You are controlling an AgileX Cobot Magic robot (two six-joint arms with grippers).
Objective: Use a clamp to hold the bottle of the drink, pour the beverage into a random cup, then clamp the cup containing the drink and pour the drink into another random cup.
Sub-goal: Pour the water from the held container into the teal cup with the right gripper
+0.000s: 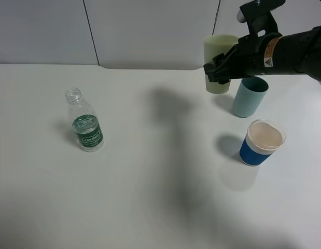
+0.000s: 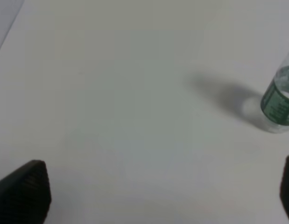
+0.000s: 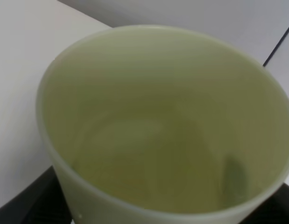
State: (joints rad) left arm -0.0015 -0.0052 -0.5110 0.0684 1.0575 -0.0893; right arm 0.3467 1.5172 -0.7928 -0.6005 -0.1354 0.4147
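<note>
The pale yellow-green cup (image 1: pixel 217 59) stands upright at the back right, and my right gripper (image 1: pixel 221 70) is shut on its side. In the right wrist view the cup (image 3: pixel 163 130) fills the picture, rim toward the camera, with what looks like a shallow clear beverage (image 3: pixel 149 158) at its bottom. The uncapped bottle (image 1: pixel 85 122) with its green label stands alone on the left of the table. The left wrist view catches the bottle (image 2: pixel 279 102) at the edge. My left gripper (image 2: pixel 156 196) hovers open over bare table, away from the bottle.
A teal tumbler (image 1: pixel 249 96) stands just right of the held cup. A white cup with a blue band (image 1: pixel 261 142) sits nearer the front. The white table (image 1: pixel 160 171) ends at a grey wall behind the cups.
</note>
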